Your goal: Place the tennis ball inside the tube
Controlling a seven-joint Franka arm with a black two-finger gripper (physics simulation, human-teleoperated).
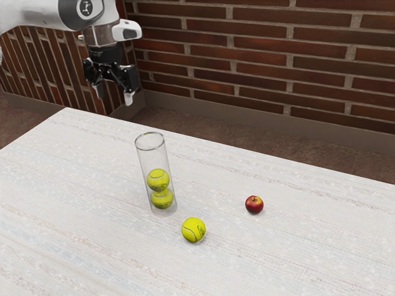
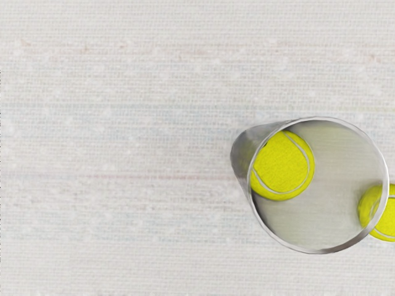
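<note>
The gripper (image 1: 115, 95) hangs open and without a load, high toward the exterior view's upper left, well above the table and apart from the tube. A clear tube (image 1: 143, 161) stands upright with two tennis balls stacked inside its lower part. On the table beside the tube's base lies a loose tennis ball (image 1: 193, 229). In the wrist view the round rim of the tube (image 2: 316, 251) faces the camera, with the upper inside ball (image 2: 282, 165) visible in it. The loose ball (image 2: 387, 225) is partly cut off at that view's edge, just past the rim.
A small red apple (image 1: 254, 205) rests on the white table (image 1: 296, 253), on the exterior view's right of the tube and the loose ball. Behind the table rises a brick wall (image 1: 259, 49).
</note>
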